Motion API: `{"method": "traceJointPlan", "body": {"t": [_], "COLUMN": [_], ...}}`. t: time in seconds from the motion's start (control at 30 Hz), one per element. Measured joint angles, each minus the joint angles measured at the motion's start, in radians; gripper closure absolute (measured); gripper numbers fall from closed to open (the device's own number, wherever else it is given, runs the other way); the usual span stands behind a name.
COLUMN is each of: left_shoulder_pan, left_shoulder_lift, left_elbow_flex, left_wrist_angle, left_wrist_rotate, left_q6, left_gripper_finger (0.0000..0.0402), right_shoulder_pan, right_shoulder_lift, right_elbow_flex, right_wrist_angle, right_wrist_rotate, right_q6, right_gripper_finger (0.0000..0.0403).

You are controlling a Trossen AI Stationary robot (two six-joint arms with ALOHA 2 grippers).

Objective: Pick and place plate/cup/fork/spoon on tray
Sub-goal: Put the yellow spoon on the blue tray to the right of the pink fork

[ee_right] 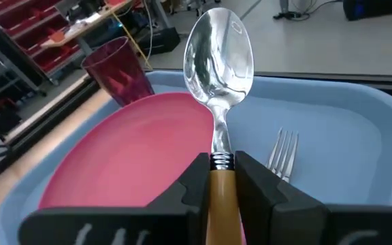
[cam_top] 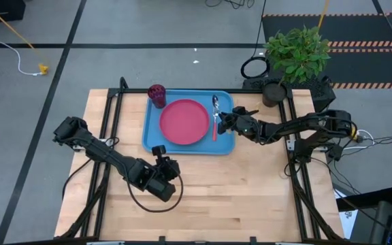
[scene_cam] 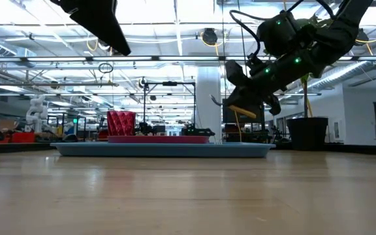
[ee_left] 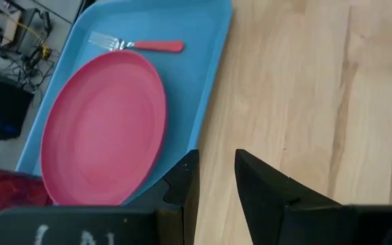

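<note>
overhead, right hand (ee_right: 222, 178) pinches the spoon (ee_right: 218, 75) above the tray (cam_top: 154, 137); left hand (ee_left: 213, 178) waits slightly spread.

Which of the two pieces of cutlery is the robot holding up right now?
The spoon, with the orange-yellow handle: the right gripper clamps its handle, above the tray. The red-handled fork lies flat on the tray beside the plate.

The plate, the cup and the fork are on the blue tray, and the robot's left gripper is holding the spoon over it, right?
Nearly. The plate, cup and fork are on the tray, but the right gripper holds the spoon, not the left. The right wrist view shows its fingers clamped on the orange handle. The left gripper waits over the bare table, holding nothing.
</note>
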Motion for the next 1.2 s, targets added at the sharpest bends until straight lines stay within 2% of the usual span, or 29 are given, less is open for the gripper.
{"method": "traceJointPlan", "body": {"t": [0.3, 0.4, 0.73, 0.8, 0.97, 1.2], "left_shoulder_pan": [0.007, 0.016, 0.021, 0.024, 0.026, 0.025], "left_shoulder_lift": [0.0, 0.0, 0.0, 0.0, 0.001, 0.001], "left_elbow_flex": [0.0, 0.0, 0.0, 0.0, 0.0, 0.0], "left_wrist_angle": [0.062, 0.074, 0.081, 0.098, 0.18, 0.256], "left_wrist_rotate": [0.0, 0.0, 0.002, 0.003, 0.003, 0.008], "left_q6": [0.078, 0.083, 0.08, 0.087, 0.148, 0.214], "left_gripper_finger": [0.0305, 0.0305, 0.0305, 0.0305, 0.0305, 0.0305], "right_shoulder_pan": [0.042, 0.071, 0.238, 0.253, 0.257, 0.18], "right_shoulder_lift": [0.0, 0.0, 0.014, 0.035, 0.105, 0.176], "right_elbow_flex": [0.0, 0.0, 0.005, 0.017, 0.087, 0.158], "right_wrist_angle": [-0.025, -0.03, -0.077, -0.079, -0.091, -0.267], "right_wrist_rotate": [0.003, 0.041, 0.368, 0.402, 0.421, 0.446], "right_q6": [0.005, 0.027, 0.188, 0.192, 0.185, 0.269], "right_gripper_finger": [0.0364, 0.0364, 0.0364, 0.0364, 0.0364, 0.0364]}}
